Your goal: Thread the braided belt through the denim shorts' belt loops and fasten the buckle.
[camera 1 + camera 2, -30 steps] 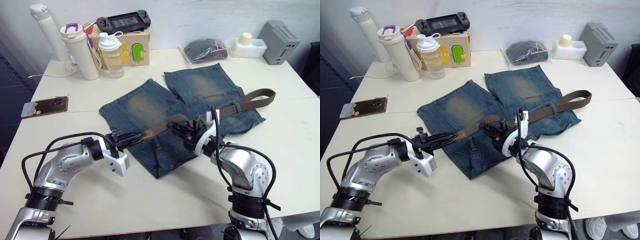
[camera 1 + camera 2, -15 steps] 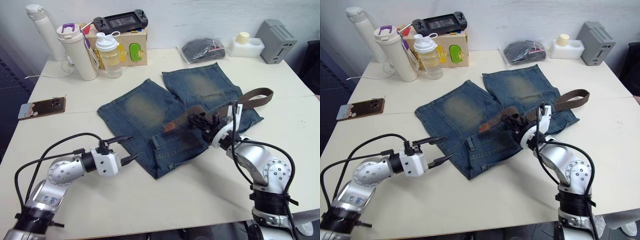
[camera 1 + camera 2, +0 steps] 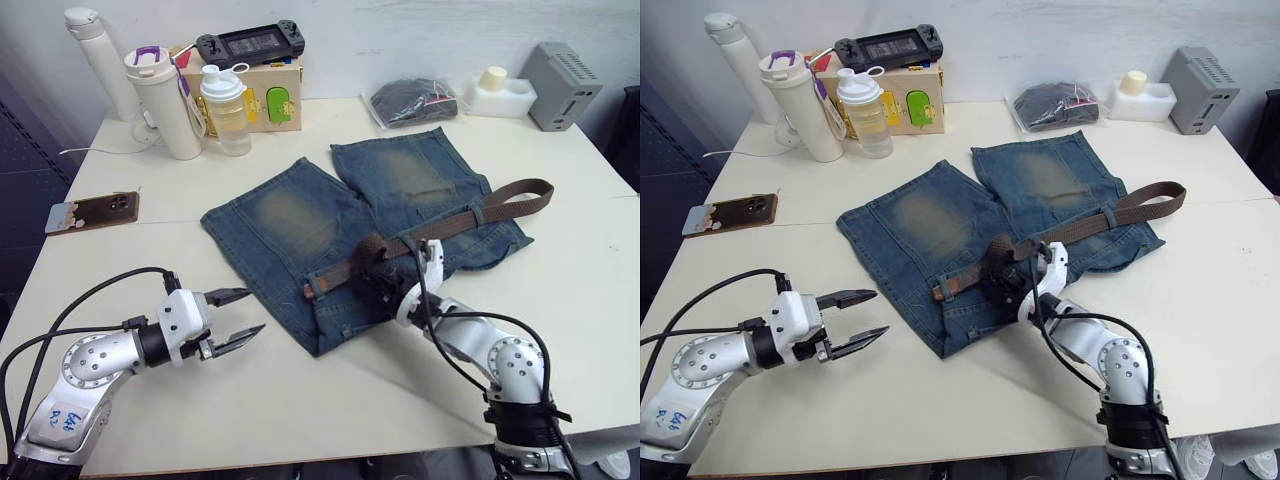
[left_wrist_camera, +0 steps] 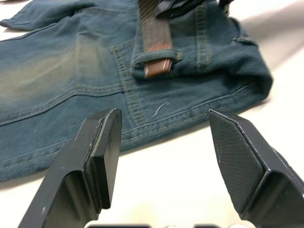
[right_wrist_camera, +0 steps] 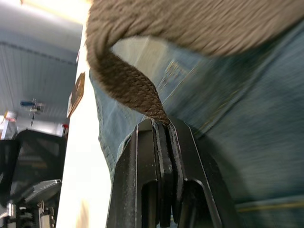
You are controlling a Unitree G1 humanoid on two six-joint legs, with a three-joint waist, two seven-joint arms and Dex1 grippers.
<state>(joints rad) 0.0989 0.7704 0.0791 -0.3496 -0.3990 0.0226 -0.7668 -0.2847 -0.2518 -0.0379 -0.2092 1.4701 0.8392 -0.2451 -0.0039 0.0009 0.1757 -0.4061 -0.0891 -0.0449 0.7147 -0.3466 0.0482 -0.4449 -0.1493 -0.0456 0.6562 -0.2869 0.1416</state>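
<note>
The denim shorts [image 3: 300, 215] lie flat mid-table, waistband toward me. The braided belt [image 3: 500, 205] runs along the waistband from the right. In the left wrist view its brown tip [image 4: 156, 69] pokes out from under a belt loop [image 4: 154, 56]. My right gripper [image 3: 372, 272] sits on the waistband, shut on the belt, which humps up just above it [image 5: 128, 85]. My left gripper [image 3: 255, 311] hovers open over the bare table, left of the shorts' near corner and apart from the belt tip, holding nothing. I cannot make out the buckle.
A phone [image 3: 92, 212] lies at the left edge. Bottles [image 3: 165, 100], a wooden box [image 3: 265, 85] with a game console on top, a dark bundle in a plastic bag [image 3: 410, 100], a white container [image 3: 495, 92] and a grey box [image 3: 565, 85] line the far side.
My left gripper let go of the belt tip, opened, and drew back left onto the table. My right gripper stayed shut on the belt; the tip now rests under a loop.
</note>
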